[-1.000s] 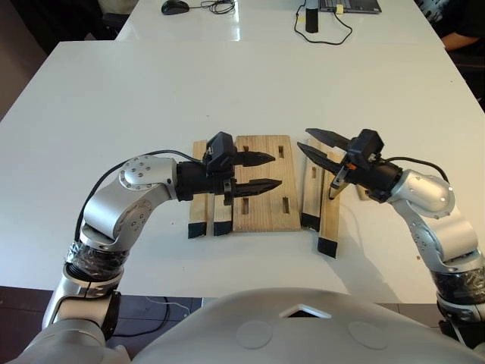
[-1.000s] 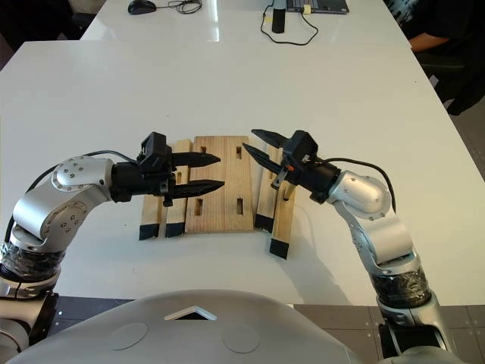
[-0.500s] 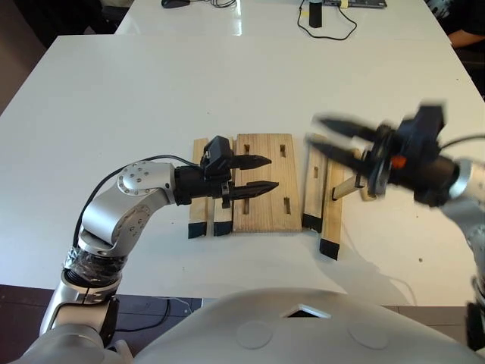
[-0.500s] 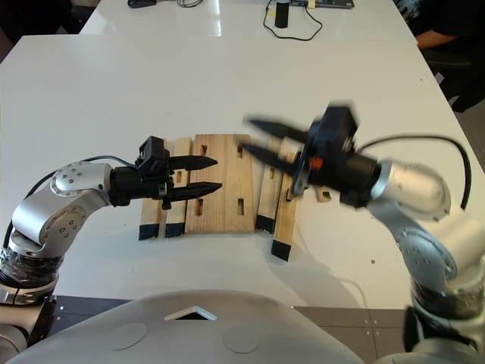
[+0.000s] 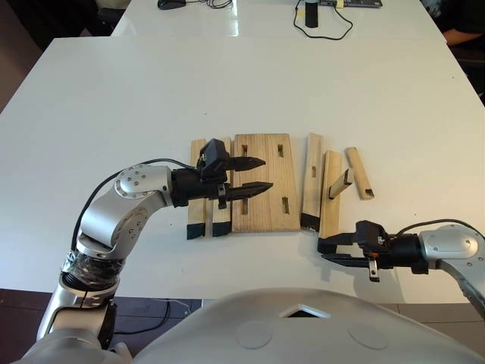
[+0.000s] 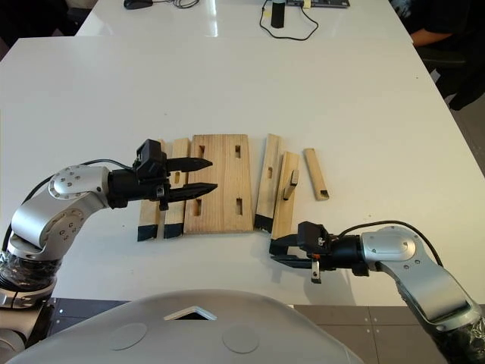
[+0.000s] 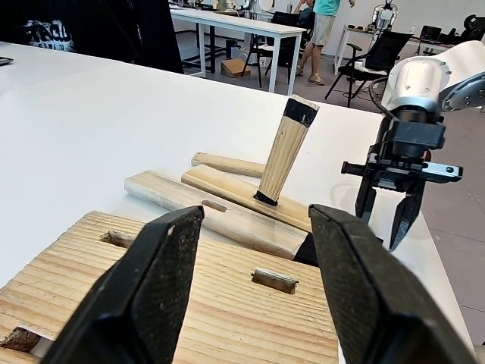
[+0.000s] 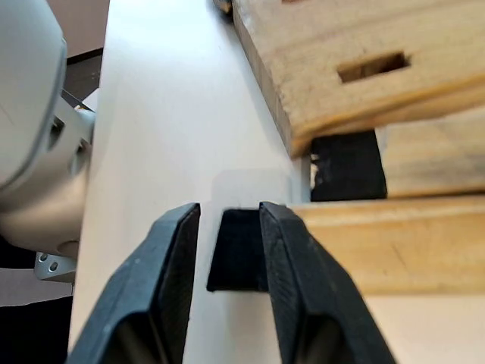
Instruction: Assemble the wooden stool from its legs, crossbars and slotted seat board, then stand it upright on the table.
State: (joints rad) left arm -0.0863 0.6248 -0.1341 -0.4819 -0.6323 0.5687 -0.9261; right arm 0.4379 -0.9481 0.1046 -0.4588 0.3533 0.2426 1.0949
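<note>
Seat board (image 5: 261, 212) lies flat mid-tabletop (image 5: 151, 83), slots up. Two legs (image 5: 198, 214) sit against its left edge, two more just right of it, and a loose crossbar (image 5: 359, 183) lies beyond those. Nothing is joined except a short stick (image 5: 339, 183) standing in the outer right leg (image 5: 330, 208). Right gripper (image 5: 327, 251) is low at the near edge, slanting down toward the tabletop, jaws open either side of that leg's black tip; looks lined up for a grab across the tip from its right side. Left gripper (image 5: 267, 174) hovers level over the board's left side, jaws open and empty, likely to steady the board.
</note>
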